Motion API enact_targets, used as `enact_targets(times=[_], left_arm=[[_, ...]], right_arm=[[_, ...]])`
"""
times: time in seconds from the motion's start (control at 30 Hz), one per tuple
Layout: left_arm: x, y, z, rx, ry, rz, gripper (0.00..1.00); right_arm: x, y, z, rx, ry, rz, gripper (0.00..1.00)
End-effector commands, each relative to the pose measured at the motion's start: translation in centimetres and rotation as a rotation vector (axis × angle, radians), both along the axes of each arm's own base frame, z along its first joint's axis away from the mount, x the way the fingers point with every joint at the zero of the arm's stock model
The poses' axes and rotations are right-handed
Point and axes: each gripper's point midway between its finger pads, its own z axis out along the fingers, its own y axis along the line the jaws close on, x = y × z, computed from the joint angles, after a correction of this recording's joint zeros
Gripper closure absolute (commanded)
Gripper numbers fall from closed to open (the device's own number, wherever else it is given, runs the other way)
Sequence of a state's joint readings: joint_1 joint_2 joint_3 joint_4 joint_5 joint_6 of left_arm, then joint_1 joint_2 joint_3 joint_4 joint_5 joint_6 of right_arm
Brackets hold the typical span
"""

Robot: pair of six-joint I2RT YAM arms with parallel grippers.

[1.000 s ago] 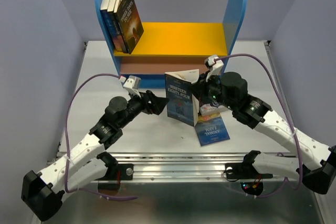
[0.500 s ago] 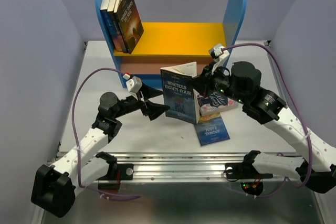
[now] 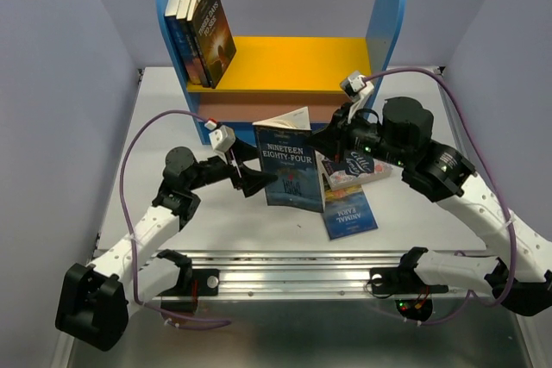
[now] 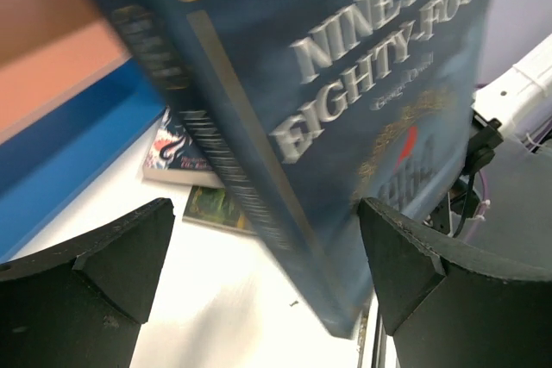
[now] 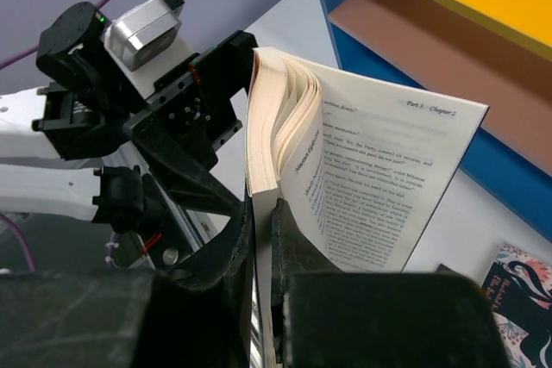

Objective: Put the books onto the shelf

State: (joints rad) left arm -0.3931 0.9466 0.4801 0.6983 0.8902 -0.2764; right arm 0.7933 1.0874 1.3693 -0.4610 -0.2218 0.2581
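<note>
Blue-covered Nineteen Eighty-Four paperback (image 3: pixel 291 165) is held upright near the shelf (image 3: pixel 285 62), pinched in the right gripper (image 3: pixel 326 140), likely mid-handover; next the left gripper (image 3: pixel 261 180), jaws wide astride its spine, must close squarely.

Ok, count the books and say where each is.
6. Three leaning books at the left end of the yellow board, one upright book in the right gripper, two flat books on the table; others may be hidden.

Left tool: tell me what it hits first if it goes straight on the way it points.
The Nineteen Eighty-Four book, held upright by the shut right tool. Its spine stands right ahead of the open left tool, apparently close, though whether they touch is unclear.
</note>
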Motion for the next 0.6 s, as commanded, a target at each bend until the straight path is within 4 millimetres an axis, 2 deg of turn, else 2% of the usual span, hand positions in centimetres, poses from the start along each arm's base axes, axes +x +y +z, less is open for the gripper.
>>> enact_targets(times=[0.0,0.17,0.23,0.27,0.33,0.57], left_arm=[[1.4,0.8,1.6,0.001,-0.057,0.045,0.01],[0.3,0.6,2.9,-0.054,-0.068,-0.044,0.01],[-1.2,0.2,3.0,-0.076,-0.078,-0.139,0.01],[-2.0,0.2,3.9,-0.114,-0.155,-0.171,0.01],[-3.3,0.1,4.1,-0.14,-0.123,-0.247,0.01],[-3.3,-0.3,4.0,-0.161,-0.102,-0.313,0.04]], right_arm=[[-1.8,-0.7,8.1,0.191,-0.156,0.042,0.99],[-1.7,-0.7,7.6,0.182,-0.16,0.043,0.99],[-1.6,-0.4,7.4,0.18,-0.167,0.051,0.99],[-1.5,-0.2,7.3,0.182,-0.172,0.055,0.99],[-1.2,0.1,7.2,0.181,-0.177,0.057,0.99],[-1.3,1.0,7.3,0.187,-0.18,0.099,0.99]])
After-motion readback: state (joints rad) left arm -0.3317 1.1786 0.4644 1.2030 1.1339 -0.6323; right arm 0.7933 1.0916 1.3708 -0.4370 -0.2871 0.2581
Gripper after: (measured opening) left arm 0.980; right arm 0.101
